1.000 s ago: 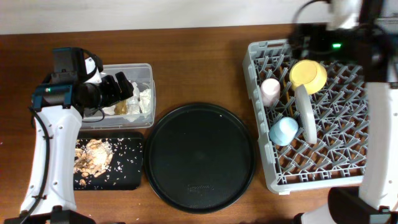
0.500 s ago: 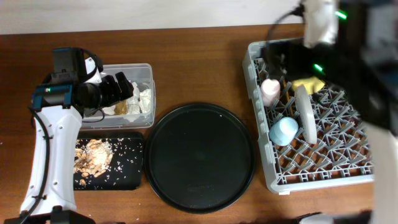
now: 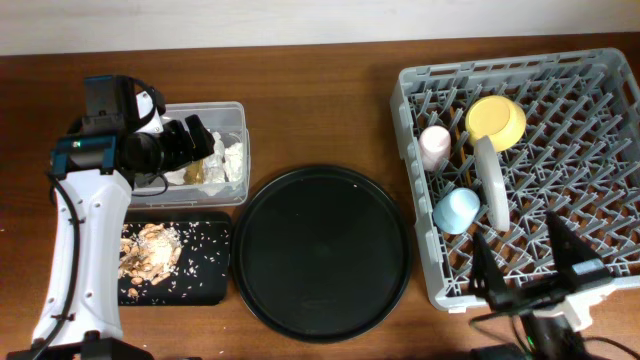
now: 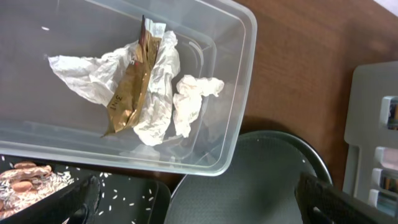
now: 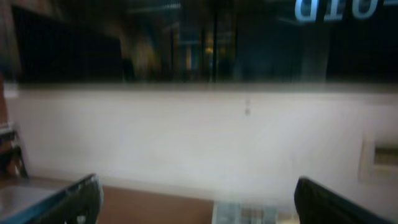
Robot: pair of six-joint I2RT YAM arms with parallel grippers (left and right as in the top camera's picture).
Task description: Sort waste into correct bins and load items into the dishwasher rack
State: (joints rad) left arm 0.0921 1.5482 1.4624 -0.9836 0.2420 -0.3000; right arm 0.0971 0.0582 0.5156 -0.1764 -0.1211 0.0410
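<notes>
The dishwasher rack (image 3: pixel 411 180) at the right holds a pink cup (image 3: pixel 435 147), a light blue cup (image 3: pixel 456 211), a yellow bowl (image 3: pixel 496 121) and a pale plate (image 3: pixel 491 183) standing on edge. A thin wooden chopstick shows between the pink cup and the plate. The clear tub (image 3: pixel 210 108) holds a white napkin (image 4: pixel 193 102) and a brown-gold wrapper (image 4: pixel 130 93). Beige food scraps (image 3: pixel 150 250) lie in the shallow black tray (image 3: pixel 205 285). My left gripper (image 3: pixel 195 140) hangs open and empty above the tub; it also shows in the left wrist view (image 4: pixel 199 205). My right gripper (image 3: pixel 522 250) is open and empty above the rack's front edge.
A large round black tray (image 3: pixel 320 250) lies between the bins and the rack. The right wrist view is blurred and faces a pale wall, with my open gripper (image 5: pixel 199 202) and a bit of the rack (image 5: pixel 249 214) at the bottom.
My right arm has swung from the rack's back edge to its front edge, near the table's front. The left arm and all objects have stayed put.
</notes>
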